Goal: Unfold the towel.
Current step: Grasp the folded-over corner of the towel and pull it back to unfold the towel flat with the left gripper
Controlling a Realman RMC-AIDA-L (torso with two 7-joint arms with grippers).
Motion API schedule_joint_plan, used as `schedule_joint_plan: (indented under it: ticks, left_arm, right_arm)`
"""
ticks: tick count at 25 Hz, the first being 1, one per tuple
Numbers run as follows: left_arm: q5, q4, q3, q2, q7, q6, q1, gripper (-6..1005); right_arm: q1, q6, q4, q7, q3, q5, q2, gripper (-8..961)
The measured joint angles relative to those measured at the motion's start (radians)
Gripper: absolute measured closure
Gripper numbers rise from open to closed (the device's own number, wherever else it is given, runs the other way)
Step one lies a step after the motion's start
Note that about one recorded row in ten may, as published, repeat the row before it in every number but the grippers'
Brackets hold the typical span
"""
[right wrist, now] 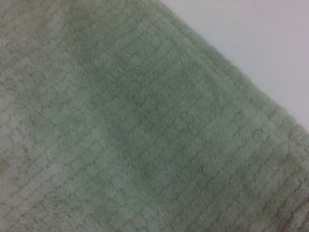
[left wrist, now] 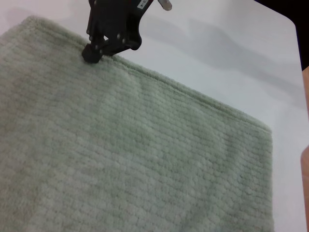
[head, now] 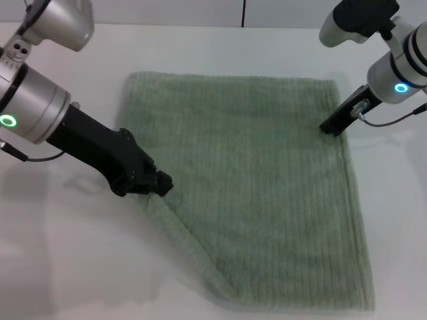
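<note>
The towel (head: 260,193) near edge is just inside the head view.

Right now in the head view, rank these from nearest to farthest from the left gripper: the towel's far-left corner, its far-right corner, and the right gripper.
From the left gripper, at the towel's left edge:
1. Far-left corner, straight beyond it.
2. Far-right corner and right gripper: both across the towel, too close to call.
</note>
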Motion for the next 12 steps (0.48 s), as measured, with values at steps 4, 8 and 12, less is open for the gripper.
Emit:
schedule_joint_plan:
  ticks: [4,8,12]
  left_arm:
    - [0.011,0.019,-0.018,0.000,-0.022,0.017,0.009,955]
    - [0.014,0.024,-0.018,0.002,-0.036,0.020,0.014,955]
    - [0.024,0.027,-0.018,0.001,-0.039,0.027,0.025,955]
  right_arm:
    - [0.000,-0.001,0.001,0.000,0.000,0.000,0.000,953]
    - [0.000,-0.006,0.002,-0.001,0.000,0.000,0.000,954]
    - [0.000,-0.007,0.003,-0.002,0.000,-0.003,0.000,954]
